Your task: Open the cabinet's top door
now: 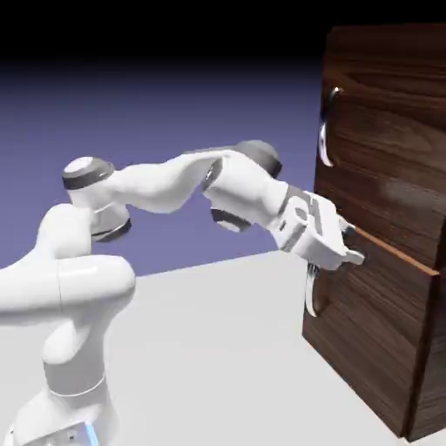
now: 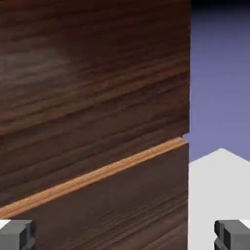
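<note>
Exterior view: side-on from beside the arm, facing the cabinet (image 1: 383, 226), mid-range. Hand view: right up against the cabinet (image 2: 93, 97) front. Shared: tan strip (image 1: 396, 253) (image 2: 93, 176) between doors

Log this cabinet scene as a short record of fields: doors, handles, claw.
cabinet: dark wood grain, two stacked doors
top door: looks shut
top handle: curved silver, untouched, above the claw
lower handle: just below the claw
claw: open, empty, at the tan seam between the doors
task: not started
</note>
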Action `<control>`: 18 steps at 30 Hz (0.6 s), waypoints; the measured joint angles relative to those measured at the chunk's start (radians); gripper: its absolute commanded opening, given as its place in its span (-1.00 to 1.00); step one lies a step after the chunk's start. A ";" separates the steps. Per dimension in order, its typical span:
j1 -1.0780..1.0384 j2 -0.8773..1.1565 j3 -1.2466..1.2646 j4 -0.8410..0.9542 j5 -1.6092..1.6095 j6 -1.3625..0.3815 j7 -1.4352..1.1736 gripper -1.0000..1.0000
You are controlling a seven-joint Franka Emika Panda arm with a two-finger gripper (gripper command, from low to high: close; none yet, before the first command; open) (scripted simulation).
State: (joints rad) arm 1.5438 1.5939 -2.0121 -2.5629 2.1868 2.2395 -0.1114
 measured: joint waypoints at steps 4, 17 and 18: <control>0.103 0.145 -0.135 0.017 0.146 -0.053 -0.057 0.00; 0.021 0.168 -0.181 0.001 0.296 -0.282 -0.139 -1.00; 0.029 0.159 -0.196 -0.026 0.297 -0.326 -0.162 -1.00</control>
State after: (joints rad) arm 1.5728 1.7534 -2.2078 -2.5893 2.4842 1.9138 -0.2735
